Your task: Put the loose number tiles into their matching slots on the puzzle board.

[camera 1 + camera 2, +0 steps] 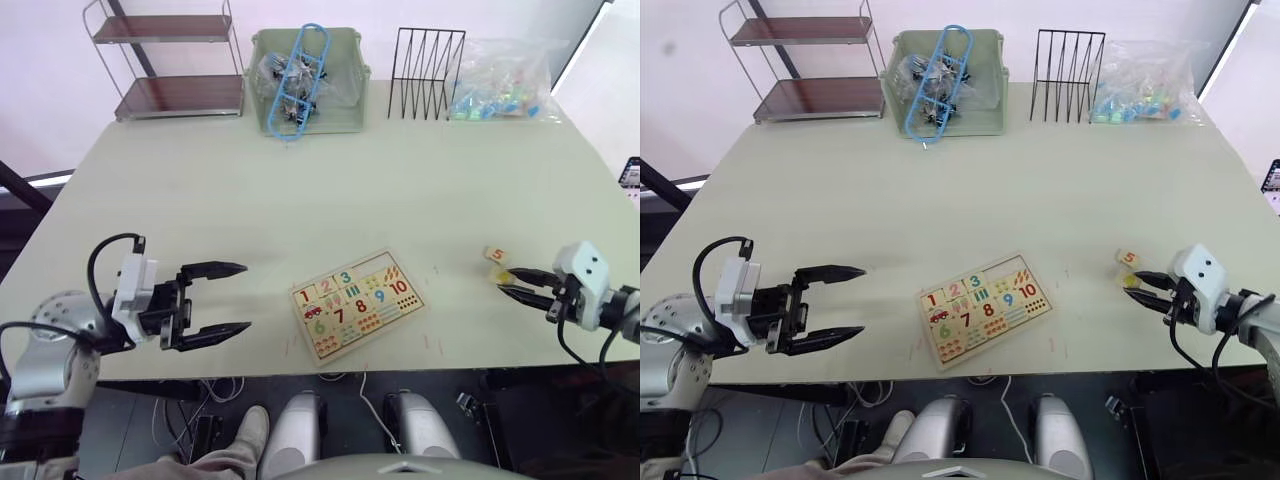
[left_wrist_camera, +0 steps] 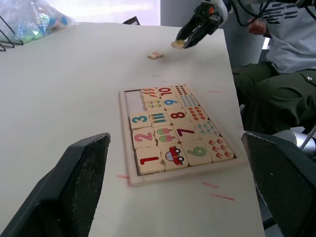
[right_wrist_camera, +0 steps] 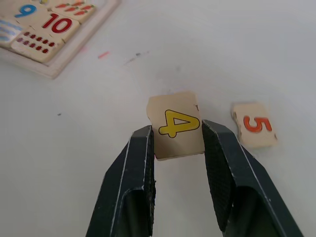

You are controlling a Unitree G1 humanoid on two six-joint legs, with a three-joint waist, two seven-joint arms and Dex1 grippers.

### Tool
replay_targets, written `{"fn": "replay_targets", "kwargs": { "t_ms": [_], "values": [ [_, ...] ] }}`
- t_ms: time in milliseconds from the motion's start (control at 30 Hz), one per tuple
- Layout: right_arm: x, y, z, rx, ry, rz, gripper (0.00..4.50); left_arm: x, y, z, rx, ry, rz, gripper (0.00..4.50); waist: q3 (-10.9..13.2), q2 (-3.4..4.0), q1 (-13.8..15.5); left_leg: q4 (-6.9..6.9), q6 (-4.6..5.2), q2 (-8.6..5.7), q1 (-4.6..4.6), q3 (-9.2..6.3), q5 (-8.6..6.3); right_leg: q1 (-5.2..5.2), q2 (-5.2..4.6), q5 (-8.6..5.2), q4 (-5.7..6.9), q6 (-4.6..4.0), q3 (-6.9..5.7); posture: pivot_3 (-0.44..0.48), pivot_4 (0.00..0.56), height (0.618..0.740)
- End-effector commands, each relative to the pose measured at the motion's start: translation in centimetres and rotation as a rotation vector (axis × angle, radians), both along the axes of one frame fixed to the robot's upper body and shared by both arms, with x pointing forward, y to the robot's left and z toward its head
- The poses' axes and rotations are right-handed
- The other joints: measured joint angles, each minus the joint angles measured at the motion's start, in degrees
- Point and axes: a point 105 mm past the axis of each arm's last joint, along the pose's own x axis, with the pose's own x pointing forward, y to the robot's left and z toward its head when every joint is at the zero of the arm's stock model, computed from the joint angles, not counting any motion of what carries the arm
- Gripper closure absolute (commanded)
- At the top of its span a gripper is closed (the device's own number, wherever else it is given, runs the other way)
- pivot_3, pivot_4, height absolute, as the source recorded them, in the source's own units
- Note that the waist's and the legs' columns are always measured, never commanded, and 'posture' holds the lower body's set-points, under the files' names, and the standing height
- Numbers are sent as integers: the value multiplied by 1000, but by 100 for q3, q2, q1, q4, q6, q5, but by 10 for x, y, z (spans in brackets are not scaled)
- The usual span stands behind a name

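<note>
Left gripper [image 1: 230, 300], two black fingers spread wide and empty, hovers over the pale green table [image 1: 300, 190] well left of the flat rectangular light-wood puzzle board [image 1: 355, 304].

The board lies tilted near the table's front edge. Its top row holds tiles 1, 2 and 3; the last two square slots [image 2: 134, 101] in that row, beside the 3, look bare in the left wrist view. Rows with 6-10 and counting pictures are filled.

Well right of the board, the right gripper [image 3: 177, 143] pinches a small square light-wood tile with a yellow 4 [image 3: 176, 125] between its black fingers, the tile lifted off the table as seen from the left wrist view. The tile with an orange 5 [image 1: 496, 255] lies loose on the table just beside the 4, on the side away from the board.

Step in hand: tile 4 grasped, carry to the board not yet done. Judged progress: three of five placed. The next move likely calls for bringing the 4 over the bare slot next to the 3, squaring it to the tilted board, then lowering it flat.
</note>
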Motion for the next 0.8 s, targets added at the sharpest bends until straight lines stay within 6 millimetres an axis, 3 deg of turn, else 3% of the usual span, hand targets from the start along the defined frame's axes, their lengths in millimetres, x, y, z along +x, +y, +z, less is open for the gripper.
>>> {"fn": "replay_targets", "kwargs": {
  "t_ms": [33,167,333,800],
  "values": [
    [7,7,22,-29,-21,86,3649,-3,0,11,-23,-42,40,0,3,-2,0,0,0,1,0,0,0,-1,0,0,0,0,-1,0,150,740],
    [19,21,31,-84,-27,180,3649,-9,-1,7,-30,-27,70,0,4,-5,32,-1,0,5,-3,0,0,-6,1,1,0,-1,-3,0,150,740],
    [36,58,42,-149,-19,337,3649,-19,-4,-2,-47,-6,99,0,14,6,-21,-1,0,6,-5,1,0,-16,1,2,0,-2,6,0,150,740],
    [44,125,53,-279,23,539,3649,-26,8,-12,-9,3,179,0,18,5,4,-5,-1,6,-14,-10,0,-20,-1,2,-1,-6,-8,0,150,740]
  ]
}}
